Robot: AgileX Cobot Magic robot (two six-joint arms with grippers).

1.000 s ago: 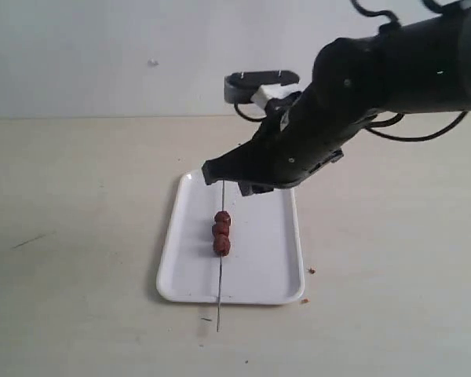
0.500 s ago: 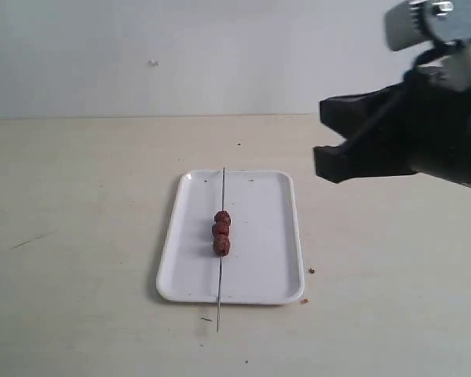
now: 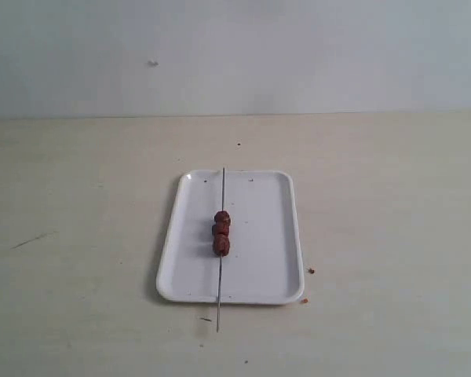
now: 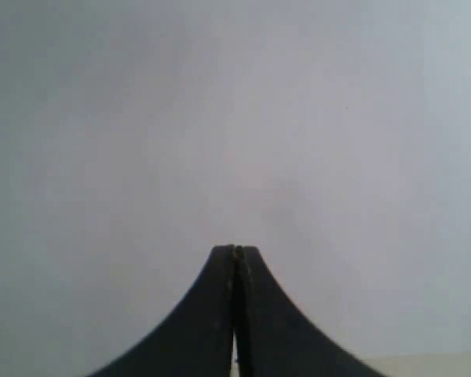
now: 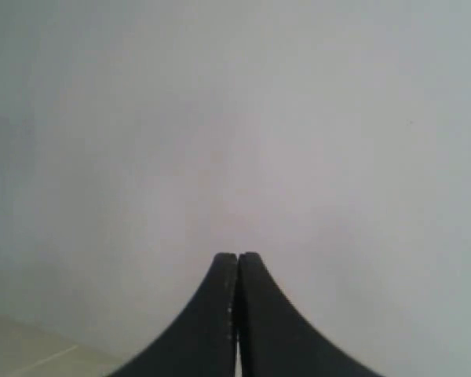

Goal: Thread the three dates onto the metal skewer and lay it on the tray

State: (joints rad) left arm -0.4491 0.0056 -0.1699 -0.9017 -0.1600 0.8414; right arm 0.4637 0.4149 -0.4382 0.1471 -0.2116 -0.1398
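The white tray [image 3: 259, 259] lies in the middle of the table in the exterior view. The metal skewer [image 3: 222, 188] lies lengthwise on it, its near tip sticking out past the tray's front rim. The three dates [image 3: 221, 232] sit threaded on the skewer in a tight row near the tray's centre. Neither arm shows in the exterior view. My left gripper [image 4: 235, 250] is shut and faces a blank pale wall, holding nothing. My right gripper [image 5: 238, 256] is also shut with nothing in it, facing the same kind of wall.
Tiny brown crumbs [image 3: 312, 271] lie on the table just off the tray's front right corner. A pale wall rises behind the table's far edge. A strip of table surface [image 5: 31, 349] shows low in the right wrist view.
The right arm, which was over the tray's far end a second ago, pulled away to the right and has left the exterior view. Skewer, dates and tray have not moved.
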